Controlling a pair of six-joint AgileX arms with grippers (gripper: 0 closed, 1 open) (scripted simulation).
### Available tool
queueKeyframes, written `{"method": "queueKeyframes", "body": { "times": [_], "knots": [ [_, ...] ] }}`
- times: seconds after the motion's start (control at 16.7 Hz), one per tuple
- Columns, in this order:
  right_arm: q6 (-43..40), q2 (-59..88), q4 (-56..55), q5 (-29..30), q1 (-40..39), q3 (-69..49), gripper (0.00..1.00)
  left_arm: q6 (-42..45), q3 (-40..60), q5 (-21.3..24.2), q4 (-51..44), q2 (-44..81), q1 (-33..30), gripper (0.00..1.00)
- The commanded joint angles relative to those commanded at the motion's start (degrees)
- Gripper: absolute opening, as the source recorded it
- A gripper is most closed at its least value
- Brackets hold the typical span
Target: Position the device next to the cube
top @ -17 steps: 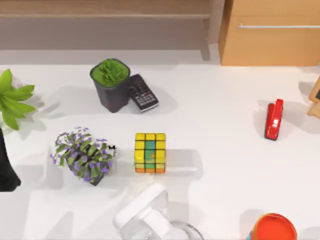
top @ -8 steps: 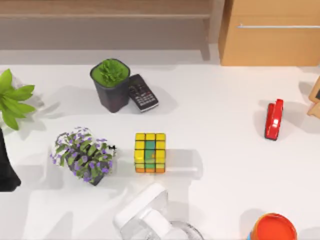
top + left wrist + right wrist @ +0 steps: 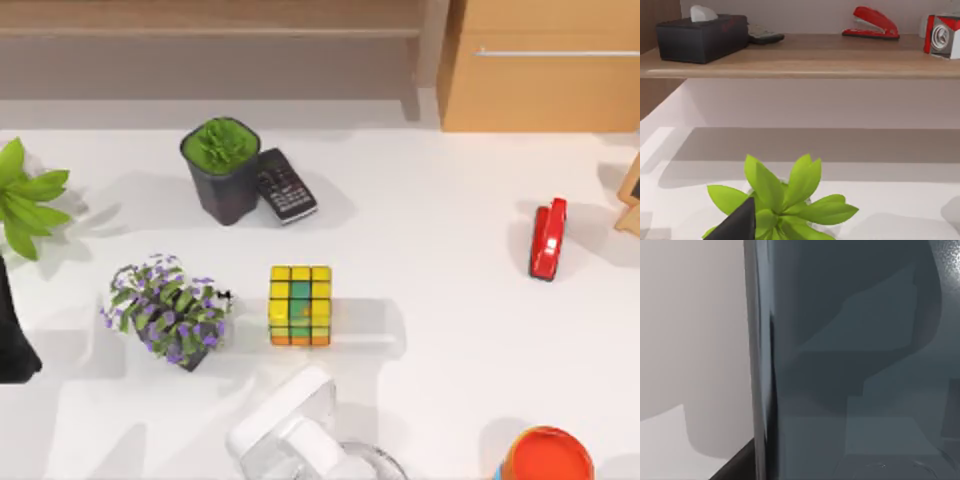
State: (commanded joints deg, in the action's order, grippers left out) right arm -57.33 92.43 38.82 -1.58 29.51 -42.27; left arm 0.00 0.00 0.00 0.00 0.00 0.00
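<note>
The device [image 3: 855, 360], a dark grey-blue glossy slab, is seen very close in the right wrist view, its long edge running down the picture beside pale worktop. That closeness suggests the right arm's pincer is holding it or is right against it, but the pincer's fingers cannot be made out, so I cannot tell whether they are closed on the slab or apart.

The cube [image 3: 300, 305], mostly yellow with green and orange squares, sits near the middle of the white worktop [image 3: 440, 260] in the top view. Bare worktop lies to its right. A flowering plant with purple blooms [image 3: 165, 310] stands just to its left. A white and clear jug-like object shows at the bottom edge, just below the cube.

Farther off, a dark pot of green grass [image 3: 222, 165] stands toward the back, with a small black keypad phone [image 3: 285, 185] touching it. A red stapler [image 3: 547, 238] lies well to the right, and an orange round object [image 3: 547, 455] sits at the bottom right.

Likely risks: the glossy slab could slip if the hold is shallow; coming down too close could knock the cube away; setting it on the left would crowd the purple plant. The open right side looks safer.

The left arm is parked at the far left, by a leafy green plant [image 3: 785, 200].
</note>
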Motion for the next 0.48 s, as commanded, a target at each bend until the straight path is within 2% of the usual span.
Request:
{"method": "queueKeyframes", "body": {
  "times": [0.48],
  "knots": [
    [-0.1,-2.9,5.4,0.0,0.0,-2.5,0.00,0.0,0.0,0.0,0.0,0.0,0.0,1.00]
  ]
}}
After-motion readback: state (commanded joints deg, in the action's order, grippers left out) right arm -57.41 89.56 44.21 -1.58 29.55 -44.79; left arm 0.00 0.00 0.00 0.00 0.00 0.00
